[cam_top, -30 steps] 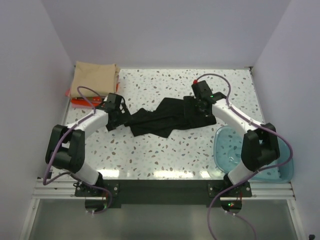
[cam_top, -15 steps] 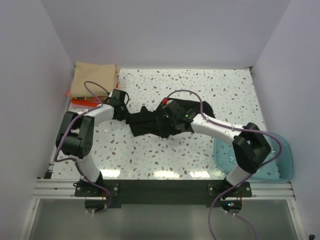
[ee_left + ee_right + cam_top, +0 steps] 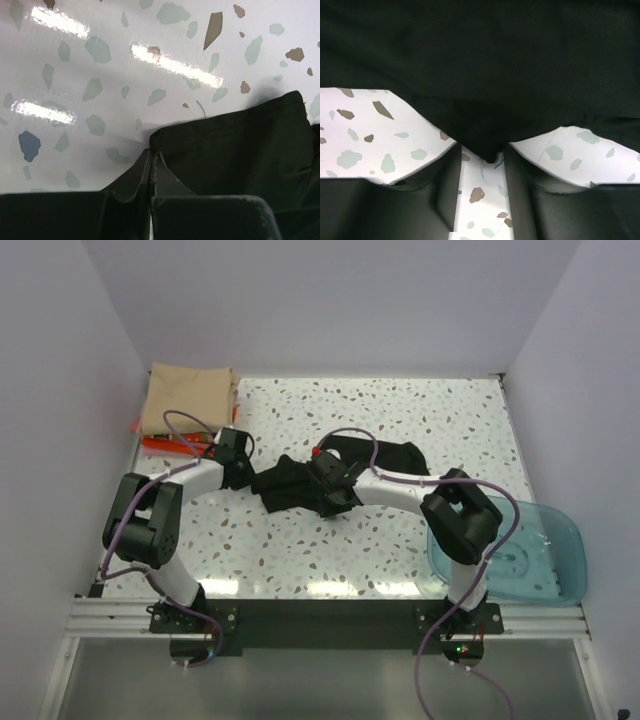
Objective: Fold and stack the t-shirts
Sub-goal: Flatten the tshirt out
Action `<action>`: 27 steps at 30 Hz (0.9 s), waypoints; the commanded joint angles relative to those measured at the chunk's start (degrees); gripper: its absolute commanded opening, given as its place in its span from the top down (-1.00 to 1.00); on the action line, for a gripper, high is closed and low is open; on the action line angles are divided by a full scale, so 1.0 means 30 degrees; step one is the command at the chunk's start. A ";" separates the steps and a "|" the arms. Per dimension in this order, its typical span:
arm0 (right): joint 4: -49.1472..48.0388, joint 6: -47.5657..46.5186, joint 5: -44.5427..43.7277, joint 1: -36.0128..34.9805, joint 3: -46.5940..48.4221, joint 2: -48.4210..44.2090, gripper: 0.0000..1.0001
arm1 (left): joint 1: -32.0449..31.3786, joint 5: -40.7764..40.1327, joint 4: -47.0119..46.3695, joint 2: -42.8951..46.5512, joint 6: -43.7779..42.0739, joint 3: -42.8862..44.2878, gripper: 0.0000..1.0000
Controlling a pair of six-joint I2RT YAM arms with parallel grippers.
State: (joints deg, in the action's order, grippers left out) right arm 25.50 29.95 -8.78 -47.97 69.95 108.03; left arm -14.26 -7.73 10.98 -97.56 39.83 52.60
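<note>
Mid-fold on the speckled surface [image 3: 400,410], with the black t-shirt [image 3: 285,483] bunched and twisted across the middle, well short of a tidy rectangle. Stacked already at the far left corner: the tan-beige t-shirt [image 3: 188,395], folded, atop the thin red-orange t-shirt [image 3: 160,444], with only an edge of the latter showing.

Parked at the near right, beside the base of the right arm [image 3: 460,515]: the translucent teal bowl [image 3: 560,530], with nothing visible inside, though partly masked by that arm.

Reaching in on the black cloth from both sides. At the left gripper [image 3: 151,157], fingers [image 3: 135,180] pressed together, pinching a corner of the hem low against the surface. At the right gripper [image 3: 481,155], fingers [image 3: 447,190] partly spread around a hanging fold of the same shirt; cannot tell whether clamped on it or merely bracketing it.

Judged as the grasping step, ahead of straightening the last loose shirt. Calls next for a sure hold on the right side, then drawing the two ends apart to flatten the cloth before folding it and carrying it to the pile. Risks lifting a single layer, or leaving the twist in, should the right hold slip.
</note>
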 commanded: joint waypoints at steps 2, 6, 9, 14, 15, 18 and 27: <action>-0.1230 0.1089 -0.1323 -0.0242 -0.0025 0.0261 0.42 | 0.0008 -0.0208 0.0237 0.1169 -0.0124 -0.0715 1.00; -0.1058 0.1470 -0.2345 -0.0271 -0.0055 0.0262 0.88 | 0.0008 -0.0003 0.0059 0.1610 -0.0094 -0.0776 1.00; -0.0591 0.1295 -0.3135 -0.0242 -0.0728 -0.1520 1.00 | 0.0037 -0.0499 0.0556 0.2400 0.0051 -0.0601 1.00; 0.2629 0.0622 -0.6211 -0.0213 -0.1608 -0.7690 1.00 | 0.0037 -0.1554 0.1465 0.5877 0.0431 -0.0570 1.00; 0.3620 0.0417 -0.6563 -0.0213 -0.1609 -0.8752 1.00 | 0.0037 -0.1787 0.1611 0.6440 0.0462 -0.0425 1.00; 0.5119 0.0124 -0.8058 -0.0009 -0.1229 -1.2154 1.00 | 0.0066 -0.2637 0.2781 0.8549 0.0638 0.0365 1.00; 0.8023 -0.1720 -1.1806 0.0812 0.3337 -1.6554 1.00 | 0.0066 -0.4923 0.5271 1.4059 0.0141 0.4171 1.00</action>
State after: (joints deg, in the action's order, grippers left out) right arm 44.86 27.70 -37.04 -46.00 75.57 58.35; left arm -14.26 -17.82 24.47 -59.72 41.08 59.18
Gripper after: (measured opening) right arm 0.015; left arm 0.014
